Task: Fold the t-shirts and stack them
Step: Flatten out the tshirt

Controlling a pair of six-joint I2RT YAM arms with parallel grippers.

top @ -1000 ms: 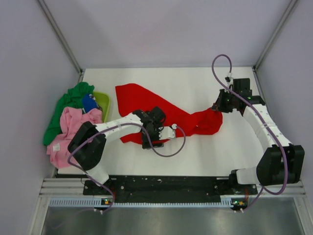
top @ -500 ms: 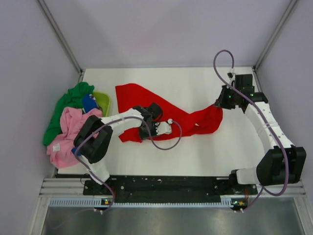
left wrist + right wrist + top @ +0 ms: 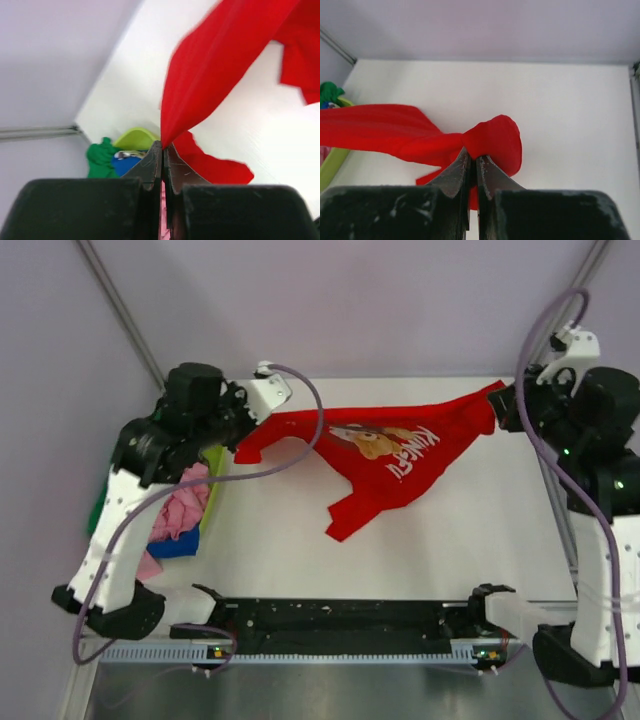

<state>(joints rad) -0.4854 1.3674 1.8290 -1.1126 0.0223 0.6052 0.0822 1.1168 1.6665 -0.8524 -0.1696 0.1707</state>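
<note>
Red t-shirt (image 3: 385, 455) is strung up over the far half of the table (image 3: 450, 550), left-to-right, with a loose tail sagging toward mid-table; can't tell if the tail touches down. Left gripper (image 3: 162, 147) is pinched tight on the left end and right gripper (image 3: 471, 159) is clamped on a bunched knob of cloth at the right end, no gap between the fingers on either. Step looks like spread-and-lay-flat before folding. To do it well: lower both ends together at even tension, let the tail land first, then draw the cloth out so it lies flat. The right-hand pinch looks wadded, so expect a twist there and a probable re-grip at a clean corner. Keep the left end off the lime-green basket (image 3: 135, 137) and the waiting pink tee (image 3: 180, 505), blue tee (image 3: 125, 162) and green tee (image 3: 102, 157) piled at the left edge. Print faces up: teddy-bear print (image 3: 365, 440) with white lettering (image 3: 408, 448) beside it, at a slant from the top camera. It could be "KUNGFU" but is not cleanly legible. No other labels are readable.
</note>
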